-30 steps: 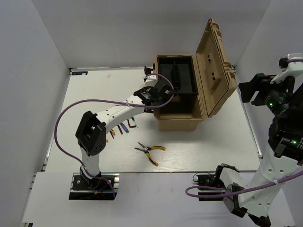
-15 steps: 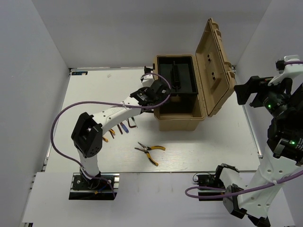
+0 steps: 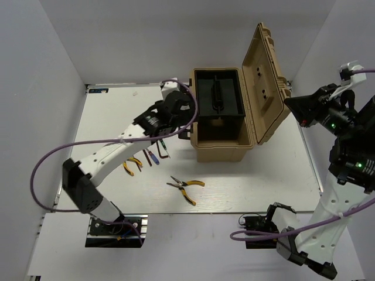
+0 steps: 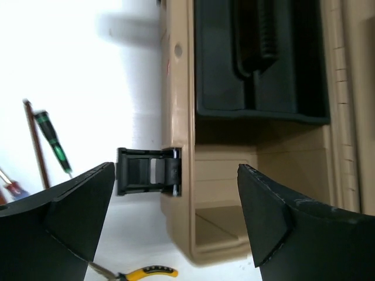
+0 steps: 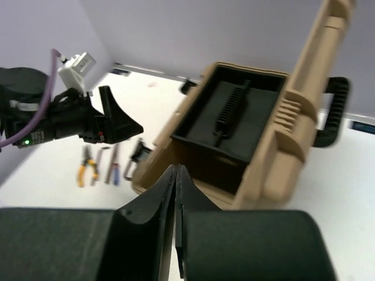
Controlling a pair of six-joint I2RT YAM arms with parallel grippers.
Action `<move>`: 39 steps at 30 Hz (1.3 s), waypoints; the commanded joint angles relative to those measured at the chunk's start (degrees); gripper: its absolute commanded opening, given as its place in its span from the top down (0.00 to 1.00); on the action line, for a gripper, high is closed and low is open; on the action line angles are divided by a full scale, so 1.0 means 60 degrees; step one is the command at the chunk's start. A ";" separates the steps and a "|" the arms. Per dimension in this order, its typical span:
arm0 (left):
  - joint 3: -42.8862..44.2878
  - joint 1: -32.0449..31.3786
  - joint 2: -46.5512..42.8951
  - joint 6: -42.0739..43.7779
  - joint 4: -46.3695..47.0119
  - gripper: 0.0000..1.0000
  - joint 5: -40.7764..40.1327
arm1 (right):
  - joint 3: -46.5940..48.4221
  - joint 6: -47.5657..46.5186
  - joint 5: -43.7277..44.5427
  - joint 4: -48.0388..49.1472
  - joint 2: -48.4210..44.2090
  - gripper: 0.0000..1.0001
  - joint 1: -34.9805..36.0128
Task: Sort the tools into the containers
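The tools lie on the white table left of the open tan toolbox (image 3: 222, 143): yellow-handled pliers (image 3: 186, 186), smaller yellow pliers (image 3: 130, 165), thin screwdrivers (image 3: 150, 157) and a dark hex key (image 3: 164, 151). My left gripper (image 3: 179, 117) hovers over the box's left wall, open and empty. In the left wrist view the left gripper (image 4: 176, 193) frames the black latch (image 4: 146, 171), with a green screwdriver (image 4: 53, 140) to the left and a yellow pliers handle (image 4: 149, 272) below. My right gripper (image 3: 296, 108) hangs high to the right of the lid, shut on nothing (image 5: 176, 170).
A black tray (image 3: 218, 93) with a centre handle sits in the back of the toolbox; the front compartment shows bare tan floor. The raised lid (image 3: 266, 82) leans to the right. White walls close in the table on three sides.
The left gripper has drawn back leftward from over the box and opened wide. The right gripper has gone from open to shut and tilted toward the lid.
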 commanded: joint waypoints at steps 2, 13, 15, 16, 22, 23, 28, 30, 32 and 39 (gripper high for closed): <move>-0.0959 0.0169 -0.1783 0.1482 0.0401 0.07 -0.0366 | -0.0105 0.2224 -0.1542 0.2384 0.0343 0.96 0.0024; -0.3967 0.0170 -0.4700 0.2759 0.0623 0.02 -0.1449 | 0.2854 0.2929 -0.0547 0.2476 0.3521 0.81 0.0915; -0.4347 0.0170 -0.4876 0.2759 0.0505 0.00 -0.1552 | 0.3220 0.2535 -0.0300 0.2273 0.4251 0.78 0.1150; -0.4465 0.0170 -0.5022 0.2672 0.0505 0.00 -0.1669 | 0.3308 0.2156 -0.0182 0.2010 0.4415 0.76 0.1268; -0.4964 0.0170 -0.5229 0.2290 0.0008 0.00 -0.2050 | 0.4173 -0.0819 0.0623 -0.0079 0.5208 0.80 0.4531; -0.5051 0.0170 -0.5229 0.2203 -0.0080 0.00 -0.2167 | 0.4057 -0.1343 0.1205 -0.0276 0.5164 0.81 0.5304; -0.5373 0.0170 -0.5229 0.1997 -0.0169 0.00 -0.2271 | 0.2801 -0.3252 0.4137 -0.1622 0.5499 0.91 0.8458; -0.5490 0.0257 -0.5082 0.1865 -0.0082 0.00 -0.2373 | 0.2258 -0.3384 0.5031 -0.1685 0.5573 1.00 0.9554; -0.5594 0.0258 -0.4805 0.1690 0.0021 0.06 -0.2460 | 0.0677 -0.3297 0.5631 -0.1001 0.5180 1.00 1.0171; -0.6604 0.0712 -0.4014 0.1251 0.1089 0.66 -0.1935 | -0.1654 -0.3165 0.7539 -0.0293 0.4650 0.93 1.1302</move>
